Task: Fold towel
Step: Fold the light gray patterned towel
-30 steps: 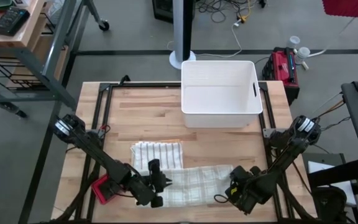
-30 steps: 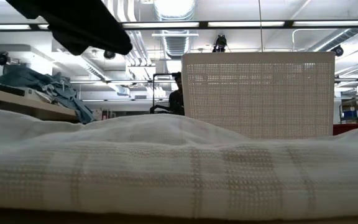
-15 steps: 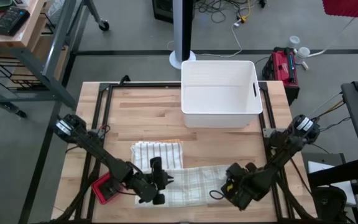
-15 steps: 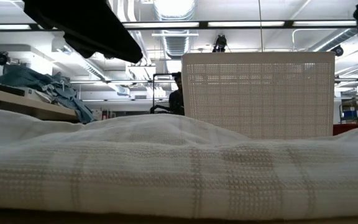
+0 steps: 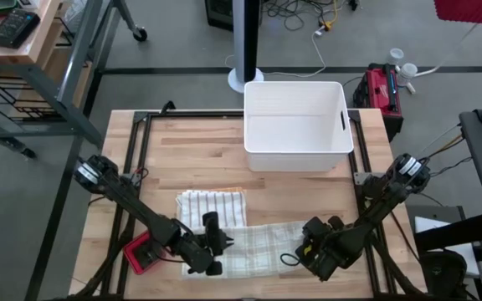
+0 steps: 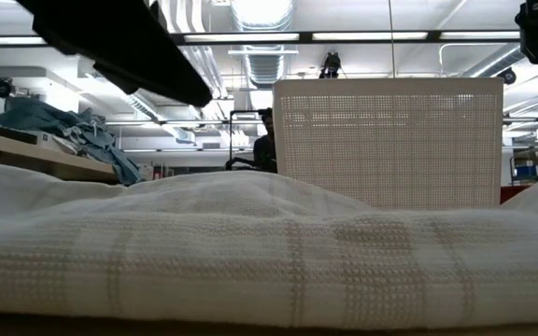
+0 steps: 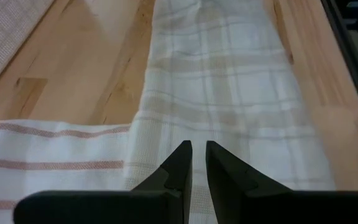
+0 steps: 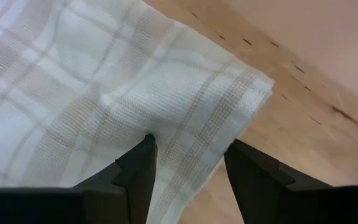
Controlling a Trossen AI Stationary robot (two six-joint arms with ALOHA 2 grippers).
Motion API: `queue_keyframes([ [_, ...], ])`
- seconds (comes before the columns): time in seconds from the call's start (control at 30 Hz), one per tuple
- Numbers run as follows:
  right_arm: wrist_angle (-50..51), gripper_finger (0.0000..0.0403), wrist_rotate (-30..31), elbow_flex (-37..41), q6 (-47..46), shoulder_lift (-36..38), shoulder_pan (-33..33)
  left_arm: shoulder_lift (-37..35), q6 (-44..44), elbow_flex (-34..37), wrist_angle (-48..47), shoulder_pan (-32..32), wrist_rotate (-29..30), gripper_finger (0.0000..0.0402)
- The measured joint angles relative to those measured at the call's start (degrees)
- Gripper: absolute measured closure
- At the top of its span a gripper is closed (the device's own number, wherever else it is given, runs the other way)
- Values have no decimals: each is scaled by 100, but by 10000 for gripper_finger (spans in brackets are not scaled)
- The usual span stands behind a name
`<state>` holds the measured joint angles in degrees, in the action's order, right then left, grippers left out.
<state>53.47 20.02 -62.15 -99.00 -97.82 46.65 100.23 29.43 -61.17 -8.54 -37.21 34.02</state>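
Your plaid towel [image 5: 262, 248] lies flat along the near edge of the wooden table [image 5: 191, 159], stretched between both arms. A second, striped towel [image 5: 212, 208] sits folded just behind its left end, touching or slightly overlapping it.

Left gripper [image 5: 214, 244] is over the left end of the plaid towel. In your left wrist view the fingers [image 7: 178, 167] stand nearly together with only a thin gap, tips right over the cloth near the seam where plaid meets striped. I can't tell if they pinch any fabric.

Right gripper [image 5: 306, 248] is at the right end of the plaid towel. Your right wrist view shows the fingers [image 8: 143, 163] spread apart, straddling the towel's corner; one tip presses into the weave and dimples it. Jaws released, nothing clamped.

White plastic bin [image 5: 296, 125] sits at the far edge of the table, well apart from both towels. A red object [image 5: 140, 252] lies beside the left arm near the table's left edge.

Low view is mostly filled by the plaid cloth [image 6: 269, 261], with the perforated bin wall [image 6: 389, 140] behind it.
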Motion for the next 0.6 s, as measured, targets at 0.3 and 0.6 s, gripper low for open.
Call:
queue_keyframes([
  [0.3,9,222,71,9,-227,-11,-24,361,-48,4,400,9,-61,365],
  [0.6,25,222,-728,9,-360,-11,-213,751,-46,7,363,26,-175,365],
])
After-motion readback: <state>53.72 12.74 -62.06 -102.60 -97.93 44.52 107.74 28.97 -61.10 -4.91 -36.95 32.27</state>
